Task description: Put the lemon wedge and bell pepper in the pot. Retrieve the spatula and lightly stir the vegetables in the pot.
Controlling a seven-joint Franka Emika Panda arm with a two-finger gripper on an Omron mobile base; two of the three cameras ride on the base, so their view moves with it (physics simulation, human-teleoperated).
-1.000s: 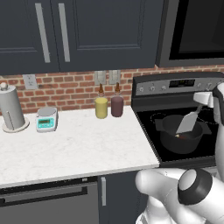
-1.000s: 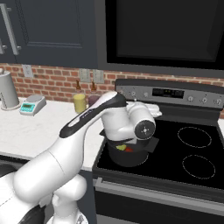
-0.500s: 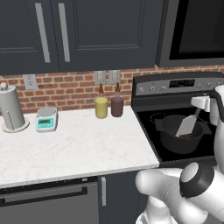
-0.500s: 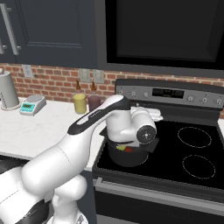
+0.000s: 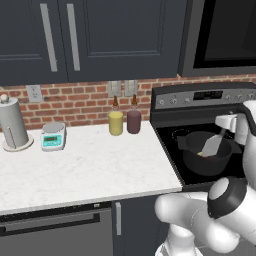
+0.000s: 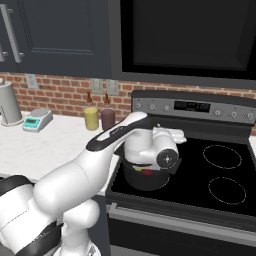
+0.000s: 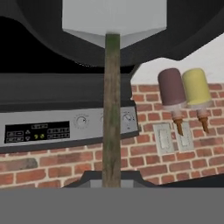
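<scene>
Spatula [image 7: 112, 87] held in the closed tool [image 5: 229, 122] over the pot [image 5: 192, 155].
Its greenish handle is revealed by the hand view; the flat grey blade is seen elsewhere.

in the right base view the white arm crosses the pot [image 6: 142, 181], hiding its left rim and most of its inside; only a sliver of red and yellow shows there, too small to tell pepper from lemon. in the left base view the spatula [image 5: 214, 145] blade dips into the pot [image 5: 192, 156] at mid right, and the arm at the right edge covers the pincer, so the grip itself can't be seen. in the hand view the spatula [image 7: 112, 109] handle runs off the bottom behind the grey band, the fingertips show on either side of the handle, and the pot [image 7: 192, 30] rim is cut by the top edge.
</scene>
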